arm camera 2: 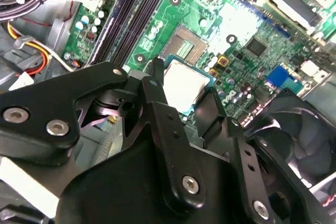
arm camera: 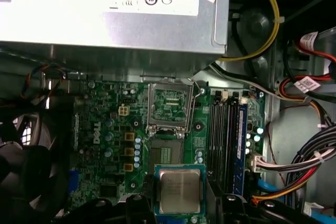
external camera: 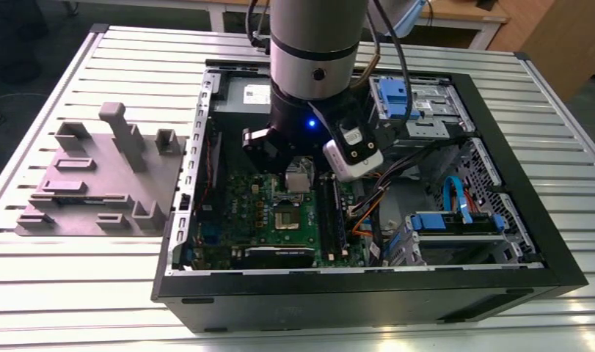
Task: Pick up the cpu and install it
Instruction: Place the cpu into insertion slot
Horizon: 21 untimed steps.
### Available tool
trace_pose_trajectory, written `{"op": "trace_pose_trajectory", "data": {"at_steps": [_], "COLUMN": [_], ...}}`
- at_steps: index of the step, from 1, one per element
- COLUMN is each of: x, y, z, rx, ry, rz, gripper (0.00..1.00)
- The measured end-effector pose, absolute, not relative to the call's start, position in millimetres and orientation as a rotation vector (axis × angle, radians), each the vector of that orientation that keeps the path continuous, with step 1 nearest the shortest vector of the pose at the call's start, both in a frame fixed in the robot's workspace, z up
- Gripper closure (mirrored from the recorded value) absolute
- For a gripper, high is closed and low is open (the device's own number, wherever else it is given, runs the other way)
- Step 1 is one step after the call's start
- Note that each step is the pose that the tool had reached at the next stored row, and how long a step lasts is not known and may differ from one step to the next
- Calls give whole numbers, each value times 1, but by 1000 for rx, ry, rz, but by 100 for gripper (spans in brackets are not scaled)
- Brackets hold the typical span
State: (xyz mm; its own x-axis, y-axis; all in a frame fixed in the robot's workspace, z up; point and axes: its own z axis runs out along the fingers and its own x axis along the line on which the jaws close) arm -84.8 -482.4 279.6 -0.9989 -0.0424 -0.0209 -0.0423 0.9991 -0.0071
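Observation:
The cpu, a small flat square chip with a shiny silver-grey top, is clamped between my black fingers in both wrist views. My gripper is shut on it, holding it just above the green motherboard. Close beside the chip lies the open socket, with its metal frame flipped up beyond it. In the second wrist view the cpu hangs a short way off the socket, apart from it. In the exterior view my gripper reaches down into the open computer case.
A big grey power-supply box with a white label borders the board. The memory slots run beside the socket, with a black fan opposite. Cable bundles and blue drive bays fill the case's other half. A grey fixture plate lies outside on the slatted table.

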Motion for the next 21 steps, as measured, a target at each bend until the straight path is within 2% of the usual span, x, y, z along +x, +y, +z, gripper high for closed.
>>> {"op": "trace_pose_trajectory", "data": {"at_steps": [21], "x": [-85], "y": [-482], "z": [242], "rx": [-19], "ry": [3121], "rz": [-14], "gripper": [53]}}
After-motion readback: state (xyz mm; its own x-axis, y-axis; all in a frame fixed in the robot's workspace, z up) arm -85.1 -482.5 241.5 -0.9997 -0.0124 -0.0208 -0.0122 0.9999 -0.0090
